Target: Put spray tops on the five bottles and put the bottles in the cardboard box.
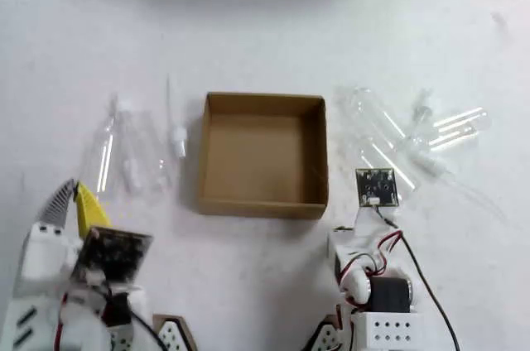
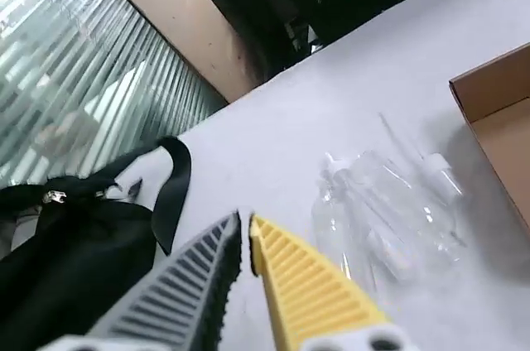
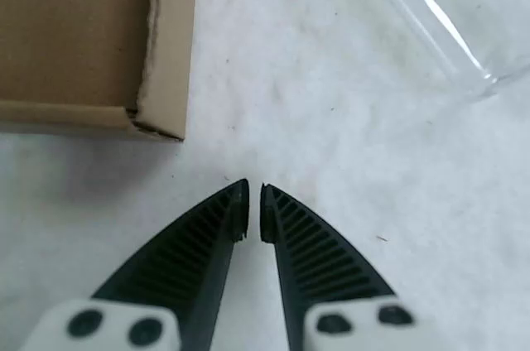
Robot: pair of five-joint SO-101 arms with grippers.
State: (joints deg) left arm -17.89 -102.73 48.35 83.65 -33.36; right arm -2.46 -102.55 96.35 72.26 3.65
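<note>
The left gripper, with one grey and one yellow finger, is closed to a thin slit and grips nothing. It sits near the left bottles beside the cardboard box. The right gripper, black-fingered, is also closed and empty, over the table just off the box's corner. The right bottles lie beyond it.

Right of the cardboard box, the clear bottles overlap in glare, so their number and which are capped cannot be told. Left of the box, the other bottles blur together likewise. Both wrist views cut the box off.
</note>
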